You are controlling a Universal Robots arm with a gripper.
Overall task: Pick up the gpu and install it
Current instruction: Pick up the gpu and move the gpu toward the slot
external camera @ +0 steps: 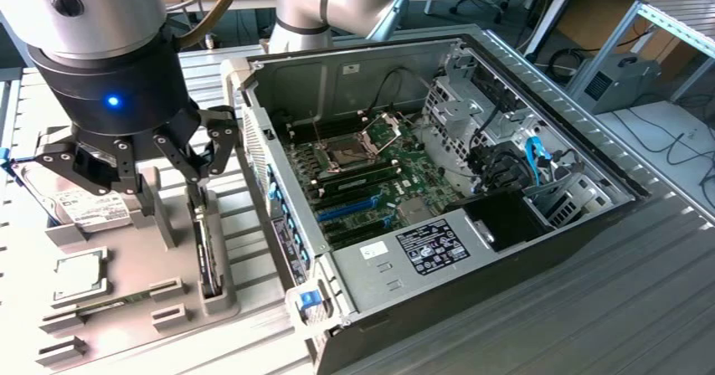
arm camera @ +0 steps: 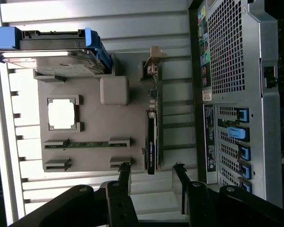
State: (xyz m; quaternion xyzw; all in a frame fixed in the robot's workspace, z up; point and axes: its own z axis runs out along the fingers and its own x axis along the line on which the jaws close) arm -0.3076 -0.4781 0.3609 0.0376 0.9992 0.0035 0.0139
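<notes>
The gpu [external camera: 206, 258] is a slim dark card standing on its edge in a slot of the grey holder tray [external camera: 240, 224], beside the open computer case. In the wrist view the gpu [arm camera: 152, 142] runs lengthwise, with its metal bracket end [arm camera: 154, 66] far from my fingers. My gripper [external camera: 173, 195] hangs over the tray, above the near end of the card. It is open, and its two black fingers [arm camera: 124, 176] straddle the card's line without touching it. Nothing is between them.
The open computer case [external camera: 581, 224] lies on the exterior view's right of the tray, with blue expansion slots [external camera: 352, 212] on its motherboard. The tray also carries a hard drive [arm camera: 57, 54] in a blue caddy, a square processor [arm camera: 61, 113] and a memory stick [arm camera: 85, 144].
</notes>
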